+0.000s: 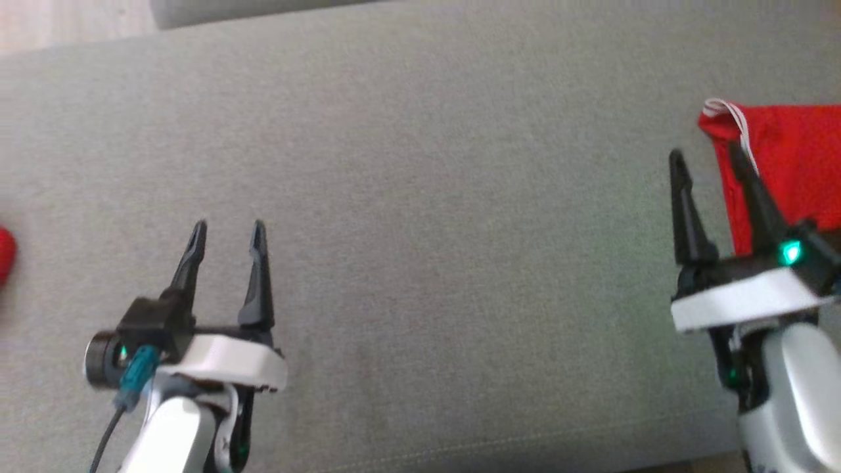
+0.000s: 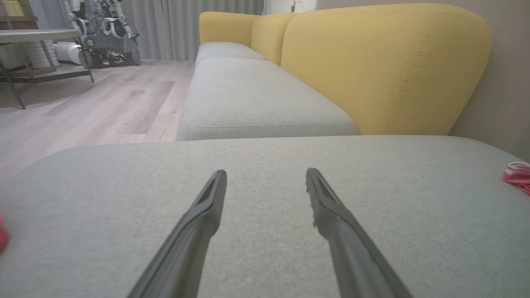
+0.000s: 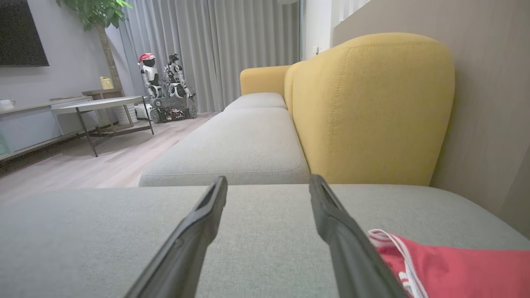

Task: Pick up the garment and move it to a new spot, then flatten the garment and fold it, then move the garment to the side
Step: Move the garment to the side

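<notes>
The garment [image 1: 792, 154], bright red with white trim at its corner, lies on the grey cushion [image 1: 420, 197] at the far right, cut off by the picture's edge. My right gripper [image 1: 704, 154] stands open just left of it, and one finger overlaps the garment's left edge. In the right wrist view the garment [image 3: 455, 265] lies low to the right of my right gripper [image 3: 268, 180], with bare cushion between the fingers. My left gripper [image 1: 228, 228] is open over bare cushion at the lower left. From the left wrist, the left gripper [image 2: 266, 174] is open and the garment [image 2: 517, 176] is a small red patch far right.
A small red thing [image 1: 4, 253] pokes in at the cushion's left edge; I cannot tell what it is. A yellow sofa back [image 3: 372, 107] and another grey seat cushion [image 3: 232, 145] lie beyond. Wood floor [image 2: 95, 103], a low table [image 3: 99, 107] and parked robots [image 3: 165, 91] stand further off.
</notes>
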